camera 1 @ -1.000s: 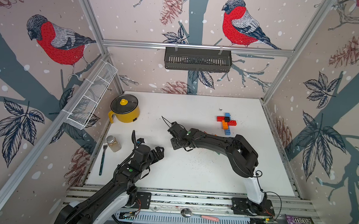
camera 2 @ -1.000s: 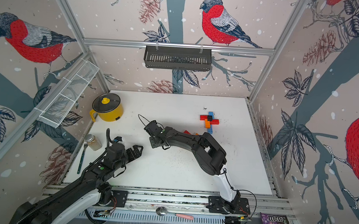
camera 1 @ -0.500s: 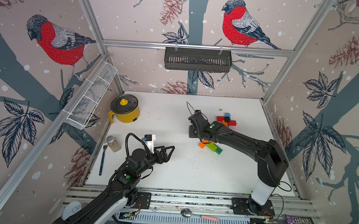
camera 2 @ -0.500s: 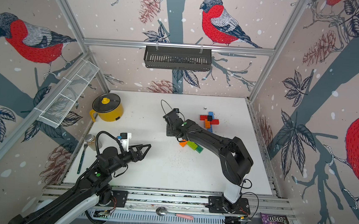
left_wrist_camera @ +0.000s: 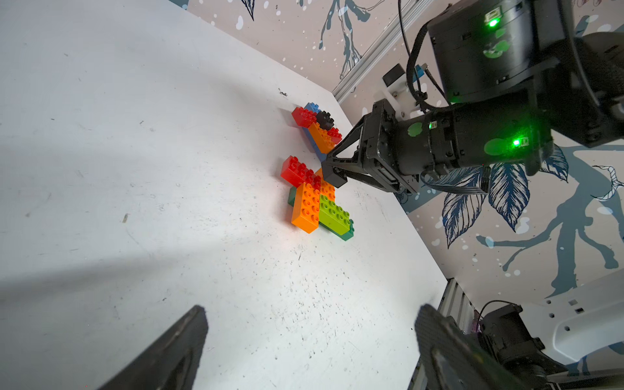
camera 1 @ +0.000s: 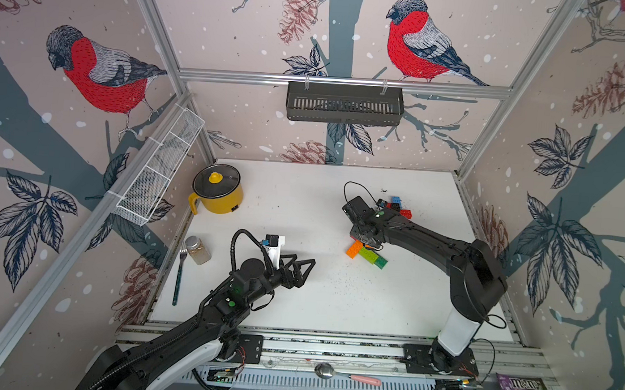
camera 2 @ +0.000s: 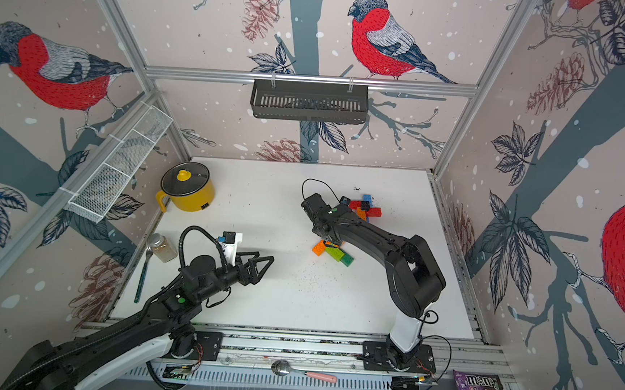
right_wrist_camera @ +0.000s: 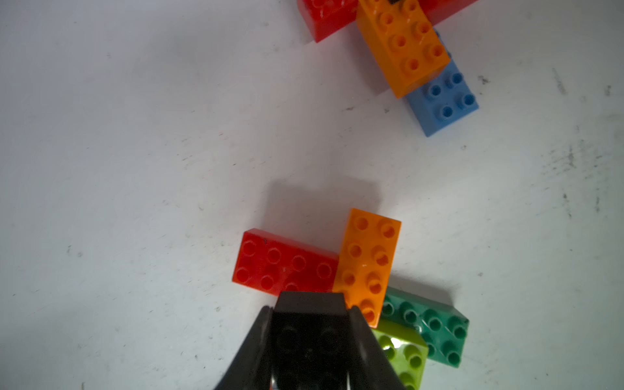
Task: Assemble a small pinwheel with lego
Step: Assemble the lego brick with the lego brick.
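Above white tabletop (right_wrist_camera: 135, 135), right fingers (right_wrist_camera: 254, 351) pinch black brick (right_wrist_camera: 309, 324).

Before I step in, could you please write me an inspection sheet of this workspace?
Surface: white tabletop, scuffed, with dark specks.
Job's things: near cluster of red, orange, lime and dark green oblong plastic bricks; far cluster of red, blue and orange bricks with a black one on top; small square black plastic brick in the right claw.
Clutter: yellow lidded pot, glass jar, green-handled fork; pink-handled spoon and purple candy packet by the front rail.
Grippers: left claw open, empty, above the table; right claw shut on the black brick at the near cluster.
Cables: black left-wrist cable and black right-wrist cable loop clear of the bricks.
Surroundings: bird-print walls, black slotted basket, white wire shelf.
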`<state>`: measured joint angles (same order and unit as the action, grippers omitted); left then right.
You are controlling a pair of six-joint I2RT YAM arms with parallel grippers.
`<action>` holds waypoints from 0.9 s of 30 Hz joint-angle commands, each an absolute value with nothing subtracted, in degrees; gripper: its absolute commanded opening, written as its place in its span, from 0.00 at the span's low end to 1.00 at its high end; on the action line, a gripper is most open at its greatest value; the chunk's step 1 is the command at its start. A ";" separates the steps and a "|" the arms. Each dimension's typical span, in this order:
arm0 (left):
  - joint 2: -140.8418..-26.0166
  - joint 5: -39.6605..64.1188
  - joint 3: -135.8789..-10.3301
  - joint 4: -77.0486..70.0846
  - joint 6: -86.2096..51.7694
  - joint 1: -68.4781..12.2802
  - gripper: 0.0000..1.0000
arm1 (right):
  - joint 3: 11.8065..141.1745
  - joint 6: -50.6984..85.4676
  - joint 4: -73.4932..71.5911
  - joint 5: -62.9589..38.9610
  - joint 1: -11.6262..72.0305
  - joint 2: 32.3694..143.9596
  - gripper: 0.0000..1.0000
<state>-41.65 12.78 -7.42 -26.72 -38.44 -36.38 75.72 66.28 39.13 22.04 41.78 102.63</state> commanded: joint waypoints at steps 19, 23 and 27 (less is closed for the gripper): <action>-42.72 14.24 -6.65 -31.43 -38.02 -36.65 0.97 | 71.55 73.03 36.93 19.48 41.40 102.77 0.31; -42.61 13.89 -6.46 -31.14 -38.24 -36.60 0.97 | 71.60 73.13 36.53 19.12 41.13 103.13 0.31; -42.73 13.80 -6.54 -31.06 -38.30 -36.60 0.97 | 72.18 73.60 37.09 18.98 41.05 103.66 0.31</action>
